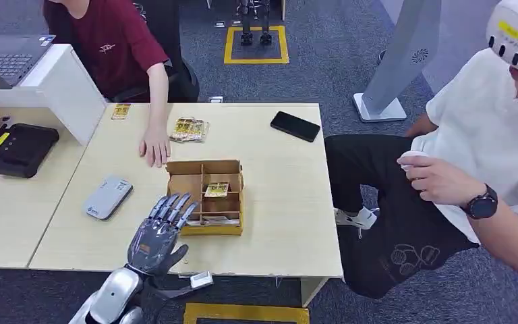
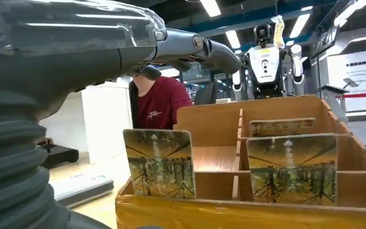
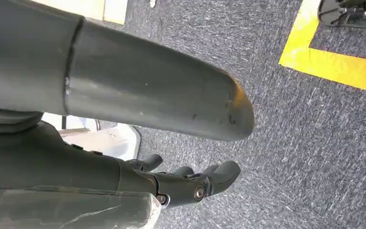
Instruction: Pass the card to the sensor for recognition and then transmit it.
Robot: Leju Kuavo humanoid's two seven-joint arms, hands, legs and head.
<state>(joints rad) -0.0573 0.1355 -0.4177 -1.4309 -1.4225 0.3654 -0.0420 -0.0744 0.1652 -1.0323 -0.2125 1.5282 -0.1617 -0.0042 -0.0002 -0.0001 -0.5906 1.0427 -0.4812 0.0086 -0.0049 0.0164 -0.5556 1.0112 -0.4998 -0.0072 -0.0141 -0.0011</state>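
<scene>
Fingers of the left hand are spread and hold nothing, hovering at the near left corner of the wooden box; right hand hangs over grey carpet, fingers extended, empty. Cards stand upright in the box's compartments. Grey sensor lies left of the box on the bench; phone near the far right corner

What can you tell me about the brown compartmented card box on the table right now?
The brown compartmented card box looks like thin wood or cardboard, open-topped, split by dividers into several cells. It sits flat on the light wooden table, near the front edge. Printed cards with a yellow-green forest picture stand upright in its near cells; another card leans in the far right cell. The left hand, fingers spread, hovers at its left front corner; contact cannot be told.
</scene>
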